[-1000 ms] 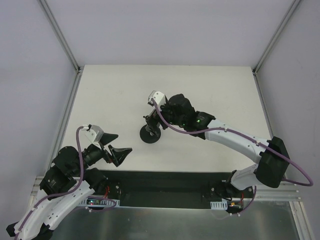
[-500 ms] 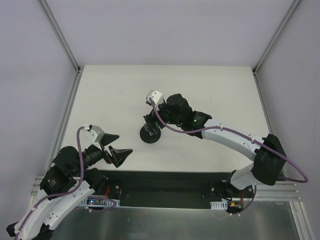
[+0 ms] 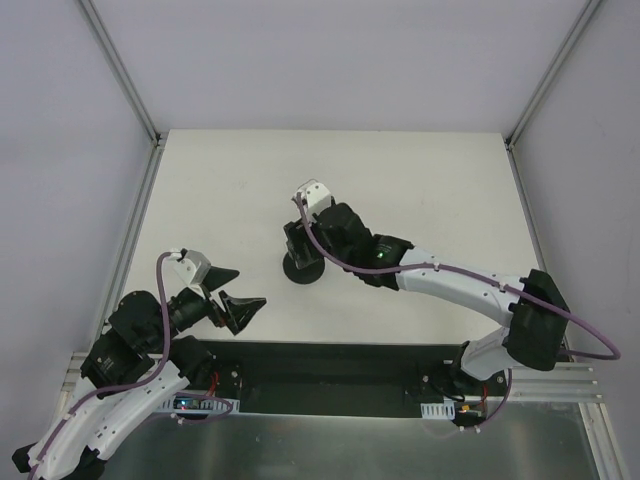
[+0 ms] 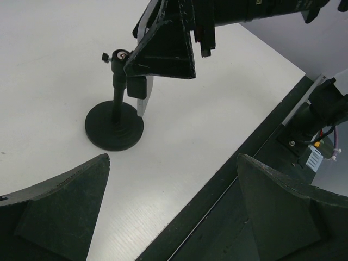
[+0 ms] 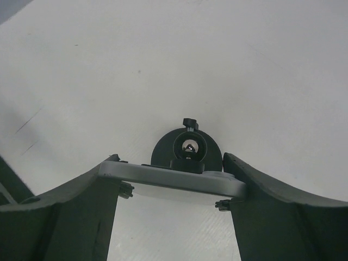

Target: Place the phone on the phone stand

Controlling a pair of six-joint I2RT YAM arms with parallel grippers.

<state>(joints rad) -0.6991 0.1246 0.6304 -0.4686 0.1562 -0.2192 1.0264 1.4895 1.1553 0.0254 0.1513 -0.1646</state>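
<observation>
Phone [image 5: 171, 180] edge-on within right hand [image 5: 169, 159]

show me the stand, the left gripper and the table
stand [image 4: 102, 131], left wrist view, on its round base
left gripper [image 3: 249, 284], top view, midway between its open fingertips
table [image 3: 400, 170], top view, on its bare far part

Remote check. The small black round-based phone stand [image 3: 300, 270] stands upright on the white flat tabletop [image 3: 420, 180], a little left of centre. The right gripper [image 3: 297, 238] is directly over the stand, its arm reaching in from the right. The thin flat rectangular phone [image 5: 174, 180] lies crosswise between its fingers, ends against both, close beside the stand's upper post; I cannot tell if they touch. The left gripper [image 3: 248, 285] is at the near left, fingers spread, well apart from the stand.
</observation>
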